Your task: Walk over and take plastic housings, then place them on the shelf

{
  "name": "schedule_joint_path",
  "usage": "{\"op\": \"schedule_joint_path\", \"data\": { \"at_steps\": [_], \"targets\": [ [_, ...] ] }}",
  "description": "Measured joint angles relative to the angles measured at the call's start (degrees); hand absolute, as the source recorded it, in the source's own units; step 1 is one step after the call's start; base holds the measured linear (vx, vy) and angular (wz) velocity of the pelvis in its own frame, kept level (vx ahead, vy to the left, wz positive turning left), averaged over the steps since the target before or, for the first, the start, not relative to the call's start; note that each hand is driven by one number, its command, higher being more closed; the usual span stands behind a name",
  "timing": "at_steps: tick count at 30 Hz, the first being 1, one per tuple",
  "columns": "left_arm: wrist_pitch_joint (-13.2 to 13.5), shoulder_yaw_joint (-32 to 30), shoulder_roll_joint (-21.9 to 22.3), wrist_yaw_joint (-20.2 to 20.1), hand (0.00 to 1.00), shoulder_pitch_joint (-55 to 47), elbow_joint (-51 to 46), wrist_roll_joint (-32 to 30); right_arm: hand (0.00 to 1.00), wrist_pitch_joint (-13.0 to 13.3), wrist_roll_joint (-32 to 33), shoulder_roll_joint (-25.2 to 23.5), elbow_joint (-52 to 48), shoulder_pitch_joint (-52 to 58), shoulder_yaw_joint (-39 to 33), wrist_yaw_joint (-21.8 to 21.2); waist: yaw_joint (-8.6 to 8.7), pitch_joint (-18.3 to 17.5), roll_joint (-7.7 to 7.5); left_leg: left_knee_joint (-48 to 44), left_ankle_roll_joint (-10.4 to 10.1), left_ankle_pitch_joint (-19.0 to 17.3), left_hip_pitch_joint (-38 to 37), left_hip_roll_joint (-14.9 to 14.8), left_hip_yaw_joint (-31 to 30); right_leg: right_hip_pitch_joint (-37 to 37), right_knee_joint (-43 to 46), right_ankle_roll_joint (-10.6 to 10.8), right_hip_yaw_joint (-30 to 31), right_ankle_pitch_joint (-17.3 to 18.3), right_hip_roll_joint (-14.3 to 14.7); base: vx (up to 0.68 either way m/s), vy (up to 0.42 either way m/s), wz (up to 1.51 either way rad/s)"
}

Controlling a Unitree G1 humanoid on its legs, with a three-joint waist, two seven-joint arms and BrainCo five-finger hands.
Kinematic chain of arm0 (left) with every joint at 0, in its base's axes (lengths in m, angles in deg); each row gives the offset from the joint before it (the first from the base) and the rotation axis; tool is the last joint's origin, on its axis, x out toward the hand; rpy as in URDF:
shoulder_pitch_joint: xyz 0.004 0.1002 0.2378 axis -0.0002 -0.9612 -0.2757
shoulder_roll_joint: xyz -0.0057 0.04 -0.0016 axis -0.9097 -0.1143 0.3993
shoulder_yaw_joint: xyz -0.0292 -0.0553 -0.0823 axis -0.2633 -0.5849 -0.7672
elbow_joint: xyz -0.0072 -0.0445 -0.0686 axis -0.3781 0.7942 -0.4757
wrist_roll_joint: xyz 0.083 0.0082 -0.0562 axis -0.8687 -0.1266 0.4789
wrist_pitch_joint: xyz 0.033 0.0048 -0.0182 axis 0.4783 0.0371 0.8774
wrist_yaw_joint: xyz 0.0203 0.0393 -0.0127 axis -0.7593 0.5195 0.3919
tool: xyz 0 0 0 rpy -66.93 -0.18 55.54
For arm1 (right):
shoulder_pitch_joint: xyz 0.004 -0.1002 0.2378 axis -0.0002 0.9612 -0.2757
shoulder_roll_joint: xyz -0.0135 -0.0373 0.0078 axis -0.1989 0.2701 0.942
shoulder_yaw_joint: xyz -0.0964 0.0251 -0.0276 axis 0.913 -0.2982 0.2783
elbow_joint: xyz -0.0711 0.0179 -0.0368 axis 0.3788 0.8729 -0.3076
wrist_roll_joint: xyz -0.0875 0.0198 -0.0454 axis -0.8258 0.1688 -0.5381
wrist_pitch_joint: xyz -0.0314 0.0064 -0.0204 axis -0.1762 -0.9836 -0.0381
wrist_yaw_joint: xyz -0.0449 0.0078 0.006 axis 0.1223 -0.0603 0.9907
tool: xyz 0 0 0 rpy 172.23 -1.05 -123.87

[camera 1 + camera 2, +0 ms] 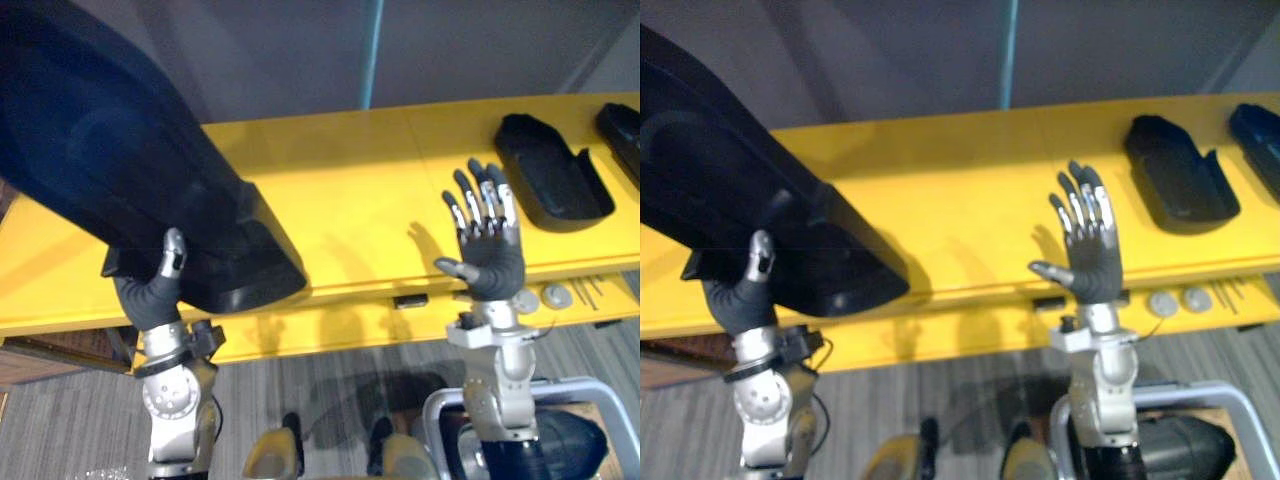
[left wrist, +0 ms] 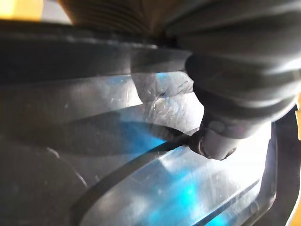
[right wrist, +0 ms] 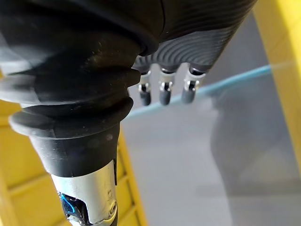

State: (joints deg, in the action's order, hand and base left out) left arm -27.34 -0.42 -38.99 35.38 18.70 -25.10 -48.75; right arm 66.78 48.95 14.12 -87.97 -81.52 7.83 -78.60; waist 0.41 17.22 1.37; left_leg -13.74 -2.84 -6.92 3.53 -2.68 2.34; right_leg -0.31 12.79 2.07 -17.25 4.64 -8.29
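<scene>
Placement step: housing (image 1: 120, 170) over shelf (image 1: 350, 200).
Left hand (image 1: 150, 295) grips the black housing, tilted above the yellow shelf; right hand (image 1: 490, 255) is open, empty. Next: lower it flat, then release.

Four black plastic housings (image 1: 150, 180) (image 1: 552, 172) (image 1: 625, 128), two round grey discs (image 1: 527, 296) (image 1: 557, 295), several thin pins (image 1: 588, 291) too small to count, one yellow shelf (image 1: 350, 190)

The left arm (image 1: 172, 400) and right arm (image 1: 497, 370) were silver-grey metal, the left bearing a round joint disc. The left hand (image 1: 148, 298) and right hand (image 1: 492, 262) wore dark ribbed covers, with silver fingers (image 1: 480, 212) that were dark-tipped.
</scene>
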Motion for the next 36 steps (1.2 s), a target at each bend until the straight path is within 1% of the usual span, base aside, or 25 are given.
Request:
{"op": "schedule_joint_path", "data": {
  "at_steps": [2,3,5,7,9,11,12,14,15,17,18,19,20,22,23,24,25,26,27,29,30,32,34,35,36],
  "targets": [
    [-1.6,-0.24,-0.34,-0.25,1.0,-0.67,-0.16,-1.72,0.0,0.04,-0.21,-0.21,-3.12,0.5,-0.02,0.6,0.1,-0.52,-0.42,2.43,-0.14,0.87,-1.99,0.42,0.16,-1.38,-1.16,0.26,0.04,-0.17,-0.29,0.01,0.01,-0.02],
    [-2.04,-0.51,-0.45,-0.39,1.0,-1.44,-0.58,-2.8,0.0,0.08,-0.5,-0.3,-4.24,1.04,-0.03,1.42,0.14,-1.57,-0.66,3.46,-0.18,1.14,-2.61,0.41,0.41,-1.73,-1.88,0.46,0.14,-0.29,-0.34,0.02,0.008,-0.04],
    [-2.9,-1.02,-0.96,-0.88,1.0,-1.97,-1.59,-3.02,0.0,0.69,-1.6,-0.54,-4.55,2.28,-0.22,2.53,0.17,-3.2,-0.89,4.17,-0.32,1.33,-2.76,0.25,0.6,-1.75,-2.6,0.78,0.27,-0.5,-0.08,0.03,-0.011,-0.05],
    [-3.8,-2.43,-1.61,-2.34,1.0,-2.07,-2.52,-2.96,0.0,0.69,-3.82,-0.77,-4.57,3.39,-0.55,4.17,0.21,-3.56,-0.88,5.08,-0.45,1.64,-3.76,0.09,1.19,-1.99,-2.73,0.83,0.9,-0.55,0.19,0.03,-0.026,-0.15],
    [-5.39,-3.47,-2.0,-3.88,1.0,-2.06,-2.91,-2.86,0.0,0.68,-5.74,-0.96,-4.99,4.8,-2.29,5.57,0.32,-4.15,-0.78,6.14,-0.42,2.02,-4.6,0.04,1.71,-2.2,-3.27,1.17,1.45,-0.82,0.33,0.02,-0.018,-0.17],
    [-7.78,-4.98,-2.34,-6.64,1.0,-2.03,-2.93,-2.54,0.0,0.62,-7.96,-0.91,-7.04,6.33,-7.13,7.21,0.46,-4.36,-0.66,7.33,-0.42,2.1,-6.43,-0.17,3.2,-2.99,-4.0,1.3,2.78,-1.14,0.64,0.01,0.004,-0.3],
    [-8.37,-5.3,-2.63,-7.16,1.0,-1.99,-2.91,-2.48,0.0,0.62,-8.61,-0.76,-7.59,6.47,-8.69,7.79,0.54,-4.43,-0.65,7.44,-0.42,2.08,-6.65,-0.25,3.67,-3.05,-4.25,1.32,3.22,-1.28,0.77,0.0,0.009,-0.34],
    [-11.73,-6.67,-5.5,-9.06,1.0,0.04,-1.58,-2.38,0.0,0.58,-10.06,0.28,-9.05,6.63,-15.38,9.77,1.4,-4.64,-0.6,7.56,-0.4,2.06,-6.7,-0.51,4.95,-2.93,-5.72,1.23,4.43,-2.51,1.45,-0.01,0.003,-0.3],
    [-12.62,-6.77,-6.51,-9.5,1.0,0.88,-0.75,-2.05,0.0,0.38,-10.07,0.8,-9.04,6.64,-16.83,10.21,1.66,-4.64,-0.6,7.6,-0.4,2.06,-6.81,-0.57,5.38,-2.94,-6.08,1.19,4.78,-2.83,1.48,-0.02,0.025,-0.39],
    [-16.66,-7.08,-9.23,-10.8,1.0,4.55,4.14,-0.23,0.0,-0.93,-10.17,2.79,-9.02,6.77,-21.91,10.13,2.79,-4.67,-0.54,8.33,-0.33,1.98,-8.31,-0.75,7.95,-2.91,-6.81,1.41,7.45,-3.61,2.02,-0.03,0.028,-0.53],
    [-17.66,-7.11,-9.61,-10.83,1.0,5.64,5.66,-0.16,0.0,-1.35,-10.17,3.16,-9.04,6.76,-23.02,10.12,3.4,-4.68,-0.54,8.36,-0.2,1.86,-8.53,-0.77,8.55,-2.91,-6.93,1.49,7.98,-3.72,2.06,-0.03,0.02,-0.55],
    [-19.69,-7.07,-10.49,-10.75,1.0,8.09,8.93,-0.13,0.0,-2.51,-10.11,3.9,-9.02,6.92,-25.09,9.95,4.16,-4.81,-0.41,8.26,-0.19,1.55,-8.73,-0.92,9.83,-2.61,-7.48,1.34,9.42,-4.23,2.36,-0.04,0.033,-0.52],
    [-20.99,-7.12,-11.36,-10.64,1.0,10.11,11.83,0.25,0.0,-3.31,-10.02,4.41,-8.95,7.13,-26.39,9.74,4.95,-4.85,-0.36,8.21,-0.21,1.33,-8.75,-1.05,10.92,-2.24,-7.95,1.33,10.4,-4.64,2.55,-0.04,0.038,-0.58],
    [-23.32,-7.02,-13.39,-9.28,1.0,14.52,18.64,1.48,0.0,-4.63,-9.83,5.09,-8.63,8.4,-28.4,8.41,6.56,-4.93,-0.22,8.16,-0.19,1.0,-8.73,-1.2,13.0,-1.22,-8.42,1.3,12.63,-4.87,2.92,-0.02,0.031,-0.55],
    [-24.51,-7.01,-14.52,-7.56,1.0,18.13,24.02,1.6,0.0,-4.97,-9.64,5.2,-8.27,9.88,-29.22,7.22,7.6,-5.03,-0.06,8.12,-0.27,0.81,-8.81,-1.35,14.21,-0.58,-8.42,1.36,13.91,-5.14,3.19,-0.01,0.034,-0.6],
    [-26.42,-7.02,-15.79,-5.9,1.0,21.63,29.1,2.72,0.0,-5.27,-8.72,5.21,-7.55,11.16,-29.53,6.18,8.77,-5.02,-0.05,8.15,-0.29,0.76,-9.39,-1.5,15.48,-0.34,-8.37,1.74,14.95,-5.45,3.42,0.01,0.032,-0.55],
    [-27.22,-7.07,-16.28,-5.12,1.0,23.19,31.39,3.36,0.0,-5.28,-8.65,5.25,-7.04,11.64,-29.62,5.91,9.33,-5.1,0.06,8.17,-0.39,0.66,-9.7,-1.56,16.14,-0.15,-8.28,1.75,15.73,-5.47,3.63,0.03,0.025,-0.54],
    [-29.05,-7.0,-17.39,-3.33,1.0,26.21,35.3,4.57,0.0,-5.29,-8.08,5.3,-5.96,12.27,-29.83,5.08,10.57,-5.28,0.35,8.04,-0.43,0.4,-9.86,-1.69,17.25,0.46,-7.98,1.82,16.93,-5.6,3.92,0.03,0.021,-0.42],
    [-29.99,-6.9,-17.7,-2.52,1.0,27.97,37.3,4.93,0.0,-5.29,-7.5,5.3,-5.55,12.75,-30.06,4.85,11.24,-5.22,0.5,8.08,-0.43,0.4,-10.04,-1.67,17.54,0.58,-7.95,1.88,17.27,-5.85,3.97,0.05,0.026,-0.4],
    [-33.45,-6.9,-18.24,0.45,1.0,34.48,44.91,9.43,0.0,-5.28,-6.08,5.23,-3.09,14.54,-30.11,3.58,13.07,-5.16,0.7,8.32,-0.39,0.38,-11.12,-1.71,19.2,0.78,-7.72,1.87,19.03,-5.87,4.37,0.04,0.025,-0.4],
    [-34.35,-6.82,-18.26,1.31,1.0,35.73,46.38,10.3,0.0,-5.24,-5.89,5.2,-2.89,15.0,-30.12,3.41,13.38,-5.11,0.8,8.44,-0.39,0.38,-11.54,-1.73,19.63,0.84,-7.67,1.87,19.36,-5.87,4.44,0.01,0.014,-0.4],
    [-37.55,-6.01,-18.34,3.96,1.0,39.15,50.46,13.83,0.0,-5.01,-5.03,4.96,-2.41,16.48,-30.11,2.64,15.04,-5.07,1.4,9.32,-0.37,0.39,-11.71,-1.74,20.46,1.53,-7.44,1.87,20.43,-5.87,4.81,0.0,0.001,-0.23],
    [-40.13,-5.75,-18.34,5.16,1.0,40.3,52.22,15.38,0.0,-4.99,-4.92,4.53,-2.36,17.04,-29.83,2.56,16.06,-4.95,1.6,9.33,-0.37,0.38,-11.97,-1.74,20.61,1.6,-7.37,1.87,20.63,-5.87,4.97,0.0,-0.006,-0.12],
    [-42.24,-5.6,-18.34,6.45,1.0,40.59,53.21,16.1,0.0,-4.73,-4.86,4.37,-2.36,17.44,-29.81,2.57,16.16,-4.78,1.91,9.48,-0.37,0.38,-12.59,-1.77,21.44,1.6,-7.24,1.87,21.04,-5.87,5.23,-0.01,-0.008,-0.23],
    [-43.54,-5.6,-18.35,7.23,1.0,40.68,54.17,16.2,0.0,-4.39,-4.83,4.32,-2.38,17.72,-29.78,2.59,16.17,-4.62,2.19,9.48,-0.36,0.38,-12.59,-1.84,21.85,1.6,-7.19,1.87,21.51,-5.87,5.39,-0.02,-0.009,-0.23]
  ]
}}
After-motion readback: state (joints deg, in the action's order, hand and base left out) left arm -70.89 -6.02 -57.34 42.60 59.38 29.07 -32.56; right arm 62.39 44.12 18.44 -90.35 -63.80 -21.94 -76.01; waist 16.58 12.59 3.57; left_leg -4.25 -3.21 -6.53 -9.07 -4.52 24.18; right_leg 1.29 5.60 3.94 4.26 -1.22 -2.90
